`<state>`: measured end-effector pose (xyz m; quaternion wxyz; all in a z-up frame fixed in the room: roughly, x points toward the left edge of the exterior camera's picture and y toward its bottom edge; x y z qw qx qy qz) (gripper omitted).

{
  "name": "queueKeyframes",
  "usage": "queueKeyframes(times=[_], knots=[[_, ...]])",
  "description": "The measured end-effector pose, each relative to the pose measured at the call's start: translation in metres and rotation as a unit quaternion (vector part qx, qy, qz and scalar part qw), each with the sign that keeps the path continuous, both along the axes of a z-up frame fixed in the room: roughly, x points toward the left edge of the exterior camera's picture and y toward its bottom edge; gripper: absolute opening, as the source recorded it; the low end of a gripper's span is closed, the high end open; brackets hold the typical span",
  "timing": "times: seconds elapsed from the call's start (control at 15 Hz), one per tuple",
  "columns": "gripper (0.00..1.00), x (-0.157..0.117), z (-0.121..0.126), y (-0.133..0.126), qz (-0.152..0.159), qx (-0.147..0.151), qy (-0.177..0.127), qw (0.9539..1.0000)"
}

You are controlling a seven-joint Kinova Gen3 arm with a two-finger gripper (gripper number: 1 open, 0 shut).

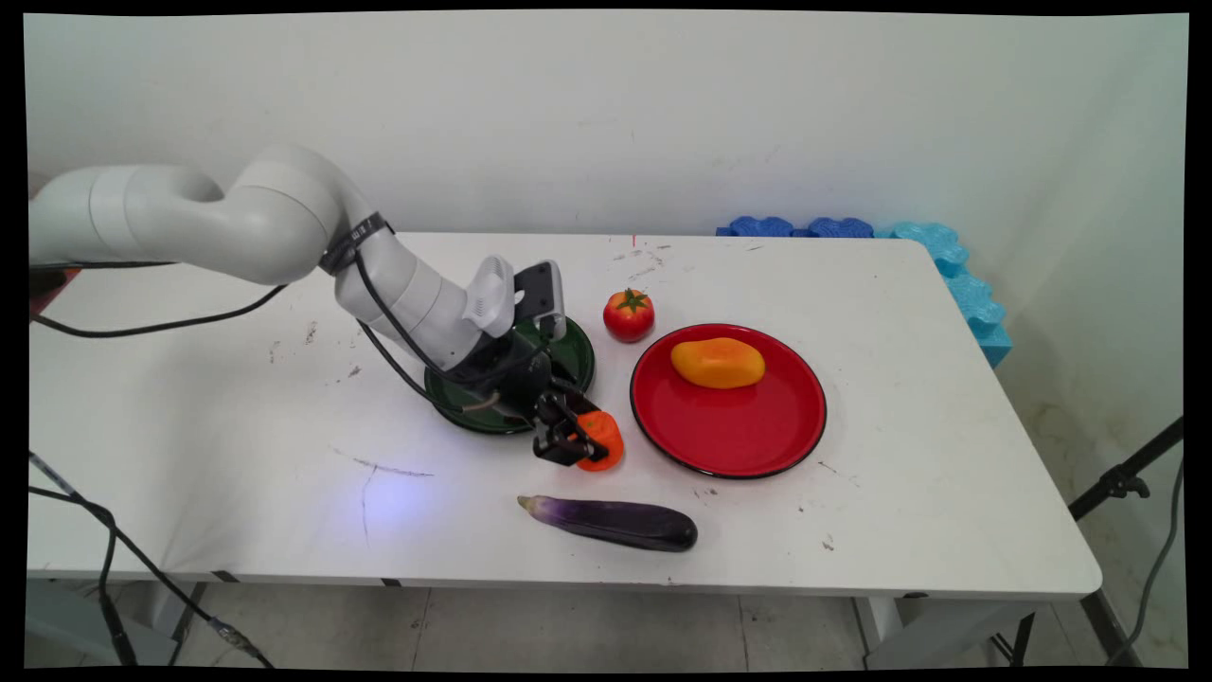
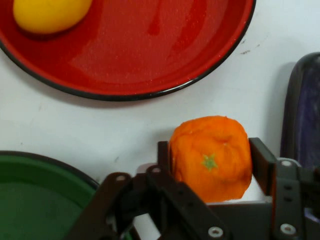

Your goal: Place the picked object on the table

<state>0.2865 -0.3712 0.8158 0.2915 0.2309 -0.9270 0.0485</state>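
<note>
Looking down the gripper, I see its fingers clamped on the orange, low over the surface, between green plate, red plate and eggplant.

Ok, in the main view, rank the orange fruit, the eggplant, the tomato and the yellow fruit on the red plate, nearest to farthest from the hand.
1. Orange fruit: between the fingers of the hand, just above the table.
2. Eggplant: toward the table's near edge.
3. Tomato: toward the wall, beside the green plate.
4. Yellow fruit: on the far part of the red plate, to the picture's right.
</note>
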Motion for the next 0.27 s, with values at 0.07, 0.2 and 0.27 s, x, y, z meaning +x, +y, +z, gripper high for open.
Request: queueKeyframes(times=[0.07, 0.2, 0.27], knots=[[1.0, -0.0002, -0.0008, 0.0, 0.0, -0.001, 0.001, 1.0], [1.0, -0.0026, -0.0012, 0.0001, -0.004, -0.004, 0.01, 0.9999], [1.0, -0.0045, -0.0006, 0.0001, -0.009, -0.007, 0.015, 0.9998]])
